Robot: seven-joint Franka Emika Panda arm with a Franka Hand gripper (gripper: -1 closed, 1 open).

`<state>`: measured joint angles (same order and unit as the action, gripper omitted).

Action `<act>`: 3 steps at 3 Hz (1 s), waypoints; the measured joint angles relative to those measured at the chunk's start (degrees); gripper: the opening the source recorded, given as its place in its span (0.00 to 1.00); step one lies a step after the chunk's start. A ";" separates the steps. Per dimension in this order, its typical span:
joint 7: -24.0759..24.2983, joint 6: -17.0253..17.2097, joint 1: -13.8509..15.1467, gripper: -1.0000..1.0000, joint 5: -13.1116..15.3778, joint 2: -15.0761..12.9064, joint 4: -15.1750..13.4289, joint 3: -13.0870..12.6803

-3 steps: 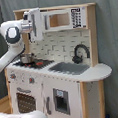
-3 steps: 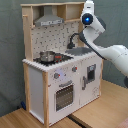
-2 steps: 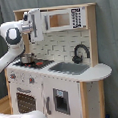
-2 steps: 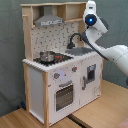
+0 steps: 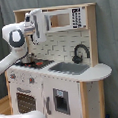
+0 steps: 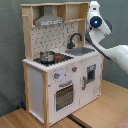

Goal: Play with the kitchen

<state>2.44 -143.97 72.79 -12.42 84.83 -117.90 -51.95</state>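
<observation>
Little changes over the last second: the arm (image 6: 95, 22) only drifts slightly, and its gripper (image 5: 37, 27) hangs high by the microwave's left edge, to the right of the stove. Whether the gripper is spread or pressed together cannot be told. The kitchen (image 5: 96, 73) stands on a wooden tabletop, stove at the first exterior view's left, sink (image 5: 70, 68) and faucet (image 5: 79, 52) to the right. Nothing looks touched yet, so play has probably barely begun.
</observation>
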 joint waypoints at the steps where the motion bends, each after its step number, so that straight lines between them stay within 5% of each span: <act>1: 0.02 -2.53 -1.83 0.00 -0.05 0.00 -0.10 -0.84; 2: 0.11 -2.68 -1.91 1.00 -0.10 0.00 -0.09 -1.01; 3: 1.93 -3.79 -3.38 1.00 -0.48 -0.12 0.35 -2.04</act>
